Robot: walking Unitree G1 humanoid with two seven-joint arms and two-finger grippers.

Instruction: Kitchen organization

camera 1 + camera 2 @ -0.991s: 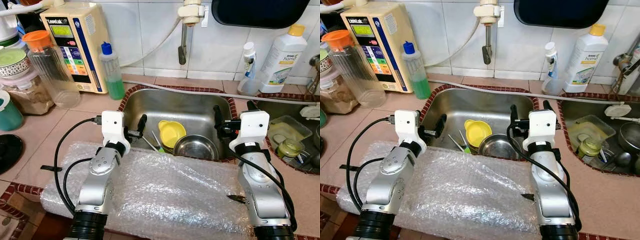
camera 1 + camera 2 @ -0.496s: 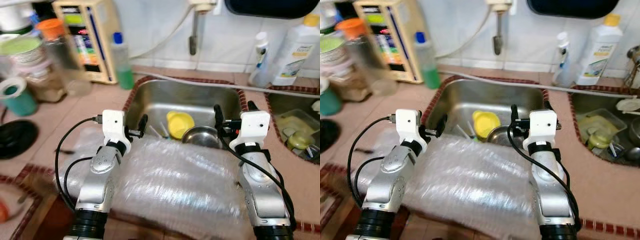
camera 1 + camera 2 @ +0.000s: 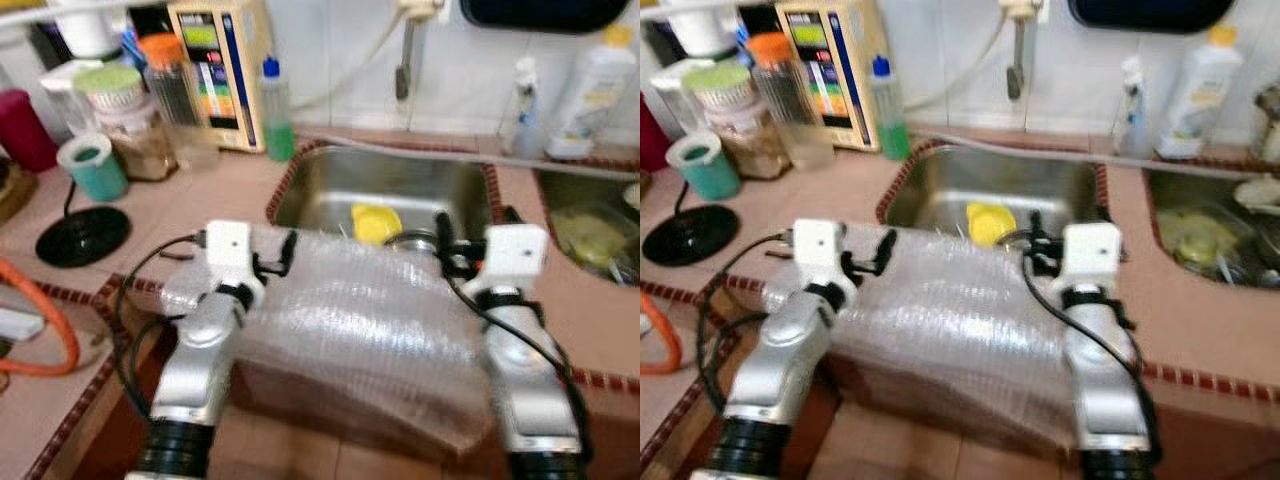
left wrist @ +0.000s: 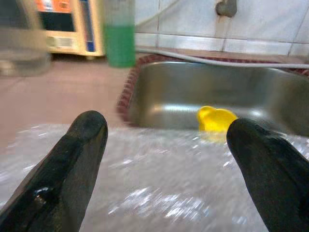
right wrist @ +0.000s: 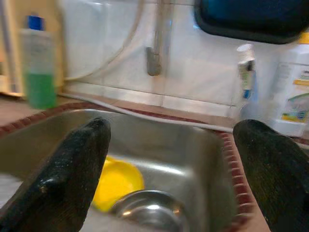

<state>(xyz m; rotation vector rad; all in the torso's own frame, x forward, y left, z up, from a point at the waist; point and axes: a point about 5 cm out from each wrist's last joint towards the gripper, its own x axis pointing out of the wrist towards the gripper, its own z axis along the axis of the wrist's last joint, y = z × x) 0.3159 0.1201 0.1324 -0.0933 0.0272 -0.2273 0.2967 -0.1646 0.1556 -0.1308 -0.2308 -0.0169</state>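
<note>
**Left eye view: dishes wait in the sink, both tools empty**

Left eye view, nearest the robot, shows a sheet of bubble wrap [image 3: 370,340] draped over the front edge of the tabletop [image 3: 150,205], with both silver arms reaching over it. The left tool [image 3: 287,252] and the right tool [image 3: 442,240] hover just above the wrap's far edge, near the sink [image 3: 400,185]. In the wrist views each tool's two black fingers stand wide apart with nothing between them: both are released and empty, and contact with the wrap cannot be judged through the blur.

Beyond them, a yellow bowl [image 4: 216,119] and a steel bowl [image 5: 149,208] lie in the sink, touching or nearly so. Further back, a green soap bottle [image 3: 277,112], a water filter unit [image 3: 215,72] and jars stand against the wall on the left; white bottles [image 3: 590,95] stand on the right.

The organising looks barely begun: the dishes are still in the sink, nothing is gripped, and everything is left to do.
</note>
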